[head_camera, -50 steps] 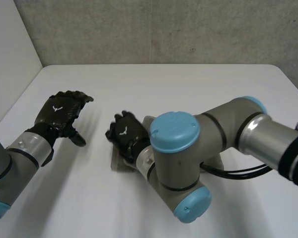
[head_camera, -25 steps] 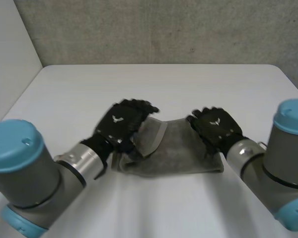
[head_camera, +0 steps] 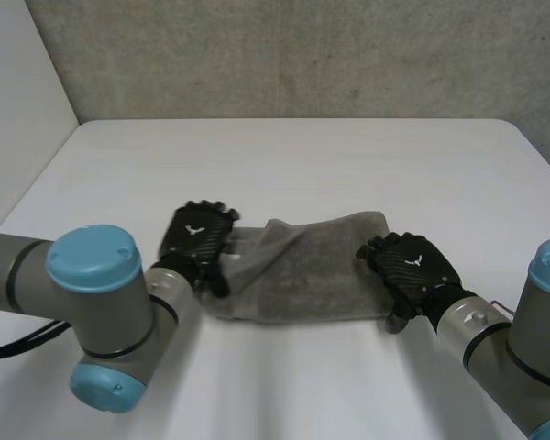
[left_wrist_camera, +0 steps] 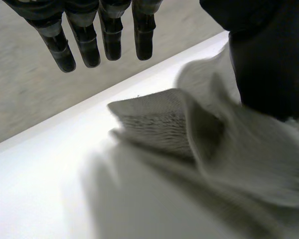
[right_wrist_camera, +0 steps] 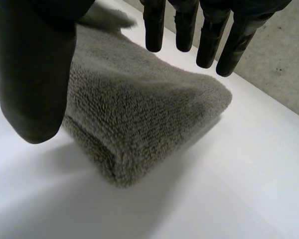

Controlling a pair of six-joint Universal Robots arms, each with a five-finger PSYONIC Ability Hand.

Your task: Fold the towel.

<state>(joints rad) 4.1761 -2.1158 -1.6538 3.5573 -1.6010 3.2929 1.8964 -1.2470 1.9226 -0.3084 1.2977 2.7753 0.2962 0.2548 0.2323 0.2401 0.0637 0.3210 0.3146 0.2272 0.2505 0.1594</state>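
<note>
A grey towel (head_camera: pixel 302 270) lies folded into a thick band across the middle of the white table (head_camera: pixel 302 156). My left hand (head_camera: pixel 197 240) is at its left end, where a loose flap stands up. In the left wrist view the left hand (left_wrist_camera: pixel 99 35) holds its fingers straight above the towel (left_wrist_camera: pixel 159 124), with the thumb beside the raised flap. My right hand (head_camera: pixel 412 269) is at the towel's right end. Seen from the right wrist, the right hand (right_wrist_camera: pixel 209 30) hovers with straight fingers over the rounded towel (right_wrist_camera: pixel 139 109) end, thumb to one side, gripping nothing.
A grey concrete wall (head_camera: pixel 302 55) runs behind the table's far edge. Bare tabletop lies beyond the towel and on both sides of it. Both forearms come in low over the near part of the table.
The right arm, first reaching across the towel, has drawn back to its right end. The left hand came from the far left to the towel's left end. The towel now lies uncovered.
</note>
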